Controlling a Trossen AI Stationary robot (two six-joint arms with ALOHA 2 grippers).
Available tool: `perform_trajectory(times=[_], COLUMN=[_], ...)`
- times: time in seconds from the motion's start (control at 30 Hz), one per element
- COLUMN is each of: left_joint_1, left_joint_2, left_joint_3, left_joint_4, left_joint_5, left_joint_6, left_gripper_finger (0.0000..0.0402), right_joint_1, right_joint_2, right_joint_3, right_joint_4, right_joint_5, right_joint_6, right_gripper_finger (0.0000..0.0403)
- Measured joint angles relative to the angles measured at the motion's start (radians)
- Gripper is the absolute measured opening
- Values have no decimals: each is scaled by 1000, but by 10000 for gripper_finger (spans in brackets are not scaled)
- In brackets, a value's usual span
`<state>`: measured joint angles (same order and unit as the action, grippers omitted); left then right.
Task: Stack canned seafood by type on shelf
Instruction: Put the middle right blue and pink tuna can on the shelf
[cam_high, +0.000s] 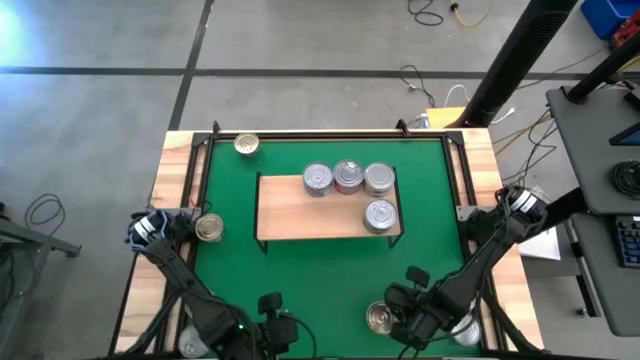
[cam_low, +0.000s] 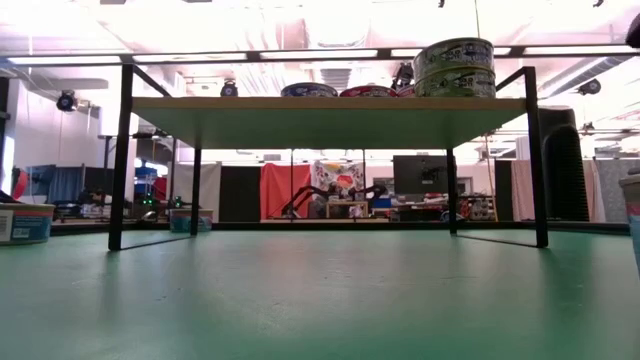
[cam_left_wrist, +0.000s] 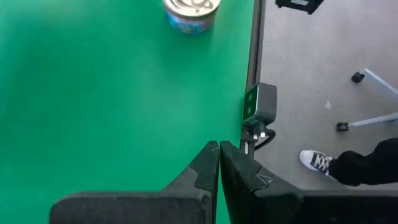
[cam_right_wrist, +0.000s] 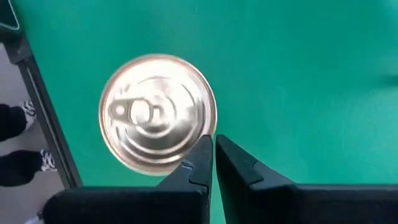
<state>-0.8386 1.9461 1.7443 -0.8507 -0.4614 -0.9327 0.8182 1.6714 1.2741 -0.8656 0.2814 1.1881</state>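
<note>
Now my right gripper hangs with its jaws pressed together, holding nothing, just above the rim of a gold-topped can that sits on the green mat at about five o'clock on the table. My left gripper, jaws likewise pressed together and empty, waits raised at seven o'clock beside the mat's black edge frame.

As I judge it, this can is the next pick. To do it well I should spread my jaws wider than the lid first, centre over the pull ring, come down straight so both fingers clear the rim, and squeeze on the side wall rather than the lid.

More than four cans already sit on the shelf, crowded toward one o'clock. More cans wait loose on the mat: one at nine o'clock, one at eleven.

Beyond the table lie a grey floor, loose cables and a person's sneaker.
</note>
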Motion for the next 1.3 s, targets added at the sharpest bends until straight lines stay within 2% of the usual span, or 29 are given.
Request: perform_trajectory(times=[0.33, 0.53, 0.73, 0.87, 1.07, 1.3], left_joint_1=[15, 13, 1, -4, -18, -24], left_joint_2=[0, 0, -1, -1, -1, -1], left_joint_3=[0, -50, -121, -138, -146, -200], left_joint_4=[-7, -13, 4, 5, 6, 5], left_joint_5=[0, -4, 61, 63, 70, 71], left_joint_6=[118, 169, 155, 154, 151, 62], left_gripper_finger=[0, 8, 67, 119, 184, 229], right_joint_1=[74, 49, -47, -130, -165, -145], right_joint_2=[13, 68, 134, 175, 191, 196], right_joint_3=[-35, -42, -39, 0, 114, 112], right_joint_4=[-15, 15, 234, 337, 270, 212], right_joint_5=[-161, -196, -205, -178, -145, -151], right_joint_6=[125, 75, -62, -154, -263, -253], right_gripper_finger=[12, 12, 12, 12, 12, 12])
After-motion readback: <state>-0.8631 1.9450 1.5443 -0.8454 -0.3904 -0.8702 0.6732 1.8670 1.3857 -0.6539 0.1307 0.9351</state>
